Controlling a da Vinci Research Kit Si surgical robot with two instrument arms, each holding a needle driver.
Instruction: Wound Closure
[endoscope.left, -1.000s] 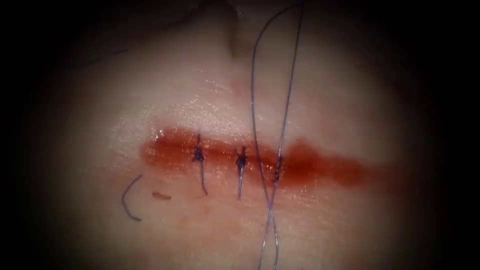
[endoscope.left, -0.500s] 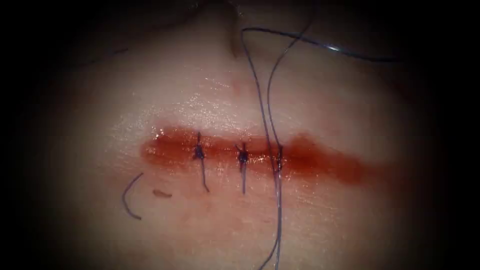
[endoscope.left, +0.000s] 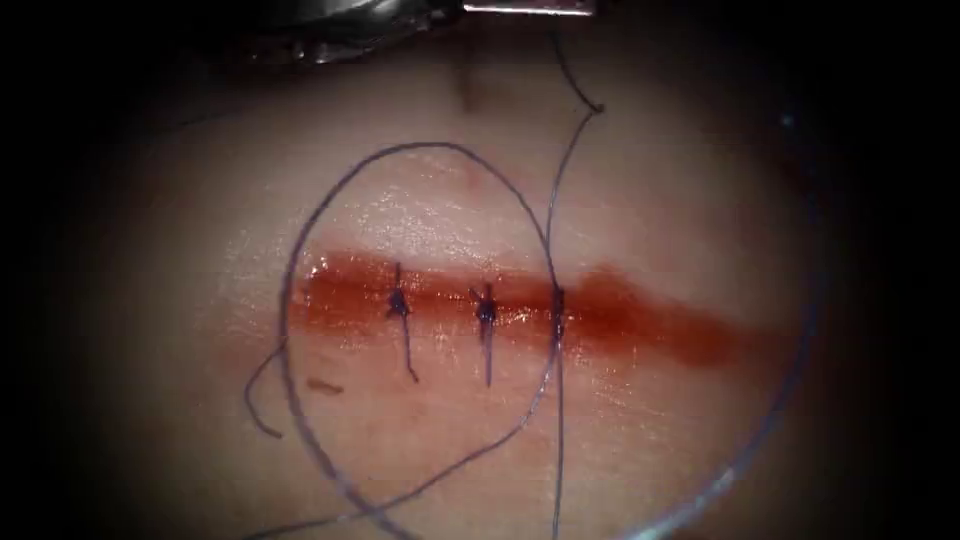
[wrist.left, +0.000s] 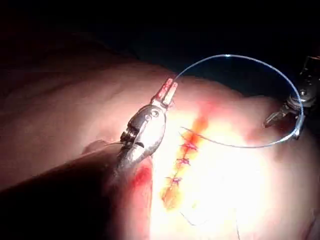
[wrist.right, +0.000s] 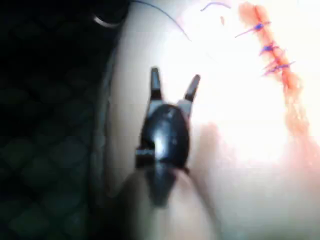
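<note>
Pale, wet pork-belly tissue (endoscope.left: 680, 200); straight red cut (endoscope.left: 440, 300) runs across it.

Progress, as I judge it: 3 dark purple stitches (endoscope.left: 485, 312) cross the cut; the 2 on its left part are knotted with short trimmed tails; the 3rd, to their right, has long strands running off both ways, so it looks untrimmed. Right of that stitch the cut carries no stitch and lies under pooled red fluid (endoscope.left: 700, 345) — that stretch is left to close.

Thin blue-violet suture thread (endoscope.left: 330, 200) sweeps in 1 wide loop around the cut's left end and around both trimmed stitches.

Silver left needle driver (wrist.left: 169, 92): jaws pressed together, apparently pinching the thread where its arc begins. Dark right needle driver (wrist.right: 175, 77): jaws spread wide, holding nothing, well apart from the cut. Needle's place — I cannot tell.

Around the cut: a curved cut end of thread (endoscope.left: 250, 400) lies near its left end, touching the loop; a small brown fleck (endoscope.left: 322, 387) just beside it.

In the way: the slack loop around the finished stitches could snag them.
</note>
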